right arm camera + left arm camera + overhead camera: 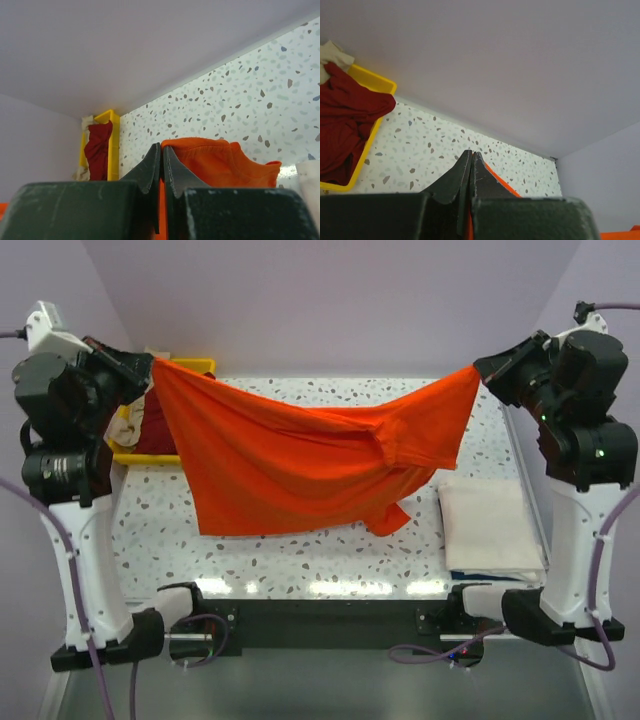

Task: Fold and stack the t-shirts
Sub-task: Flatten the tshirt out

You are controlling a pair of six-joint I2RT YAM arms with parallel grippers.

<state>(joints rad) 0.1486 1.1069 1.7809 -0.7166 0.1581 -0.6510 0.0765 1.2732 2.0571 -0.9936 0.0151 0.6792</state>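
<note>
A bright orange t-shirt (300,455) hangs stretched between my two grippers above the table, its lower part sagging onto the speckled top. My left gripper (148,368) is shut on its left corner at the far left; orange cloth shows between the jaws in the left wrist view (471,156). My right gripper (482,371) is shut on the right corner; the orange t-shirt (220,160) bunches beside the jaws in the right wrist view (161,149). A dark red t-shirt (345,125) and a beige one (330,52) lie in the yellow tray. A folded cream-white t-shirt (490,525) lies at the right.
The yellow tray (195,366) stands at the back left corner, also in the left wrist view (372,80) and the right wrist view (114,145). The enclosure walls rise behind and at both sides. The black base bar (320,620) runs along the near edge.
</note>
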